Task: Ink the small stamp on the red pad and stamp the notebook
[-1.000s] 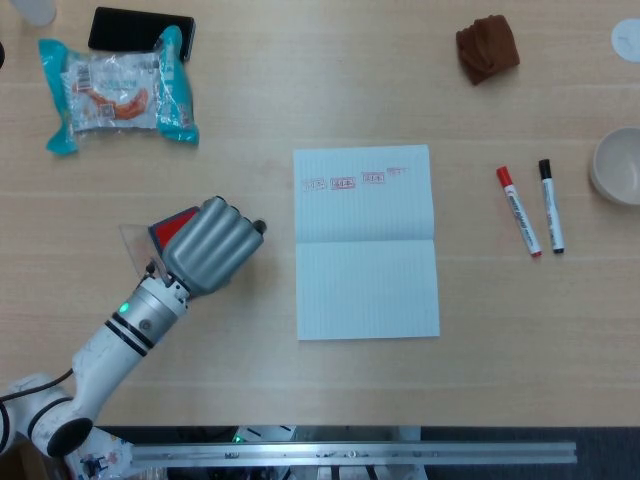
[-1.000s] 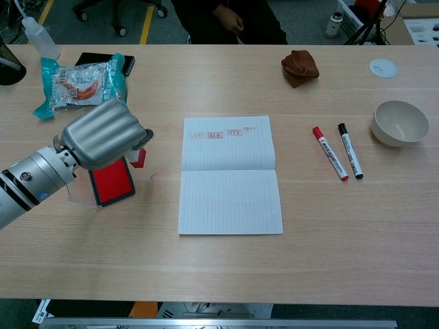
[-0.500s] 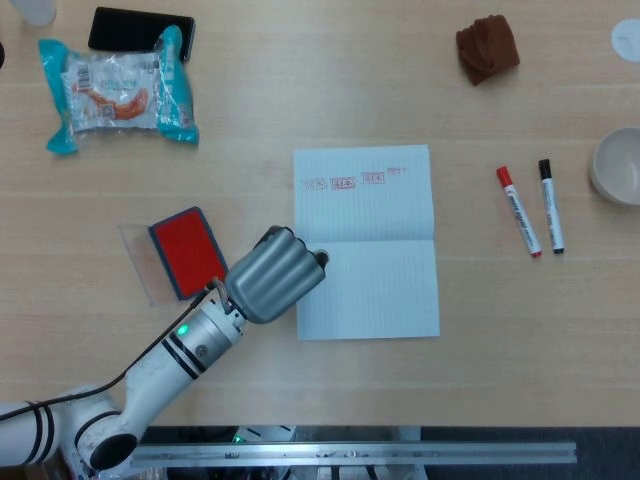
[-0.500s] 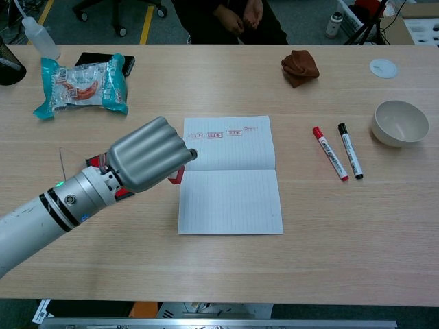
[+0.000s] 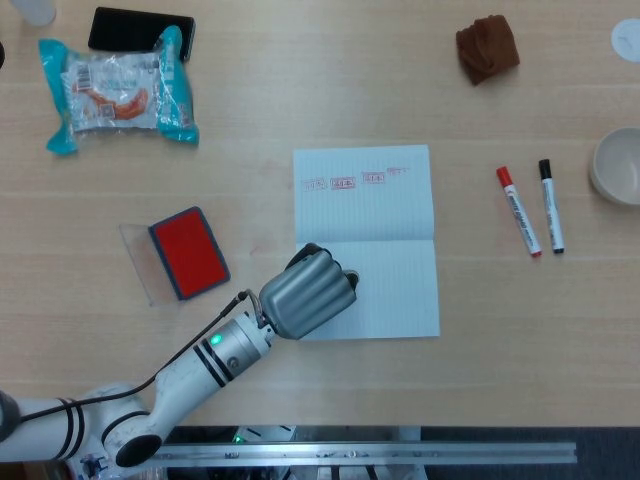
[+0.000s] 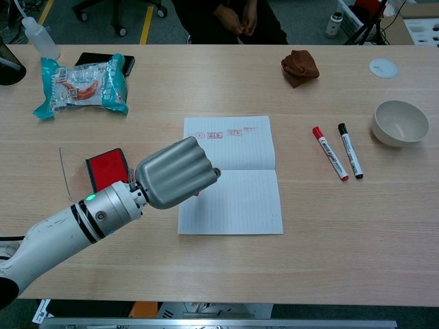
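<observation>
The white lined notebook (image 5: pixel 380 250) lies open at the table's middle, with a row of red stamp marks near its top edge. My left hand (image 5: pixel 308 292) is curled into a fist over the notebook's lower left corner (image 6: pixel 240 199). The small stamp sits inside that fist and is almost wholly hidden by the fingers. The red ink pad (image 5: pixel 189 252) rests uncovered to the left of the hand, its clear lid (image 6: pixel 68 171) beside it. In the chest view the left hand (image 6: pixel 177 171) blocks the page's left edge. My right hand appears in neither view.
A teal snack packet (image 5: pixel 120 90) and a black phone (image 5: pixel 140 28) lie at the back left. A red marker (image 5: pixel 518 210) and a black marker (image 5: pixel 551 205) lie right of the notebook. A white bowl (image 5: pixel 618 165) and brown cloth (image 5: pixel 487 47) sit at the right.
My left hand has left the red pad and swung right and toward the front edge, ending over the notebook's lower left corner. The pad is now fully uncovered.
</observation>
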Robot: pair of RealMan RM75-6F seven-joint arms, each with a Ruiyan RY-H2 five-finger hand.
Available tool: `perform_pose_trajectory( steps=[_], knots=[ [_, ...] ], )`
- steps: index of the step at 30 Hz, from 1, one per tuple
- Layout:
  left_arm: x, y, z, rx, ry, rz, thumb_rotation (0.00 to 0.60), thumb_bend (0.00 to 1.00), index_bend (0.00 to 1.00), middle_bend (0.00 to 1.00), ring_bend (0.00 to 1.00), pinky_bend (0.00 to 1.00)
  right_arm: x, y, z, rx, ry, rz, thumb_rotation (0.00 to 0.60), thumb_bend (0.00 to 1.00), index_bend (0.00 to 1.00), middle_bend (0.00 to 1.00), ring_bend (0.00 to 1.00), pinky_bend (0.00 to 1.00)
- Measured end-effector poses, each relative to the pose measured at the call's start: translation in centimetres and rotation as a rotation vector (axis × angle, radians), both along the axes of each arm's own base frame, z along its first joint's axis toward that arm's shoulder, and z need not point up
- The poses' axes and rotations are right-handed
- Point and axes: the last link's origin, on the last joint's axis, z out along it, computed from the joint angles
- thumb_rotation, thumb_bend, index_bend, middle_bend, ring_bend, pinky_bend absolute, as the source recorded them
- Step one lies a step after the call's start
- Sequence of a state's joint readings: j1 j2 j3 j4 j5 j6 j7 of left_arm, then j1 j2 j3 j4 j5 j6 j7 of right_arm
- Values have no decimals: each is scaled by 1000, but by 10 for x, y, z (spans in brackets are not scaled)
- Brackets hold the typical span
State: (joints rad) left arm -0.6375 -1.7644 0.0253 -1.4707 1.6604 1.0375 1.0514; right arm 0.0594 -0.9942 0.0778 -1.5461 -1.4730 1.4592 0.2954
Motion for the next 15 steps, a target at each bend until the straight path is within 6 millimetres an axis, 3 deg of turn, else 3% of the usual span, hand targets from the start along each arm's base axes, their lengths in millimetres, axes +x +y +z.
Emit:
perform_pose_trajectory(
  steps=[15],
  knots=[
    [3,13,-29,21,52,-24,600,246,605,1000,1000,1000,-2,1,2,-4,3,-10,600,293,400,386,325,381]
  ],
)
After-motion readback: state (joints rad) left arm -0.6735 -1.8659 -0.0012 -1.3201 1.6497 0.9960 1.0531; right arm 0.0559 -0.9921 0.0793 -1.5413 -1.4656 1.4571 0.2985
